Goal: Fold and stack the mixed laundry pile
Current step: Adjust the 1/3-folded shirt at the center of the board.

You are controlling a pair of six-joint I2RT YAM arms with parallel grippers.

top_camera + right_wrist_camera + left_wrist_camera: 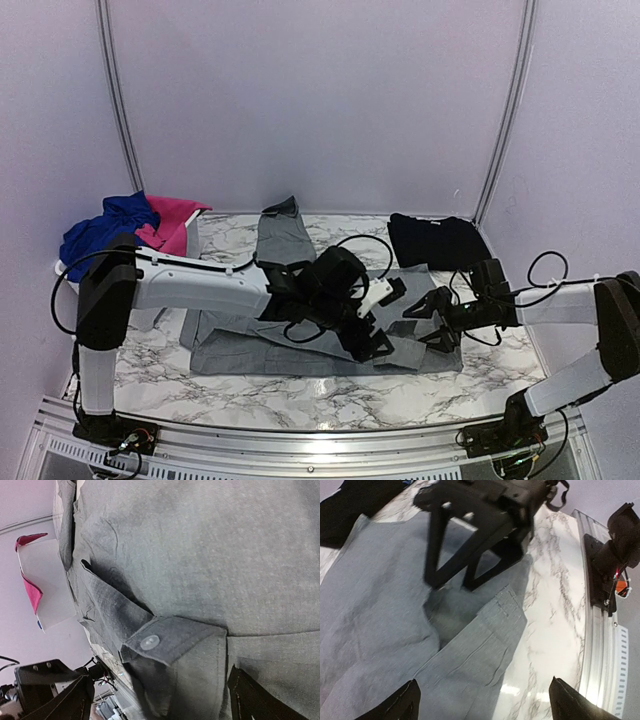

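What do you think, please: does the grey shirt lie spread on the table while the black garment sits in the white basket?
Not quite: the black garment lies on the table, far right, as the top external view shows. The grey shirt is indeed spread on the table.

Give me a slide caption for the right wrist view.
Open right pincer poised over the grey button shirt, a buttoned flap just ahead.

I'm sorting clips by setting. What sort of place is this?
Likely a robot lab test booth: plain lilac walls enclose a marble-pattern table, and the left arm and right arm are bolted to a metal rail at its near edge.
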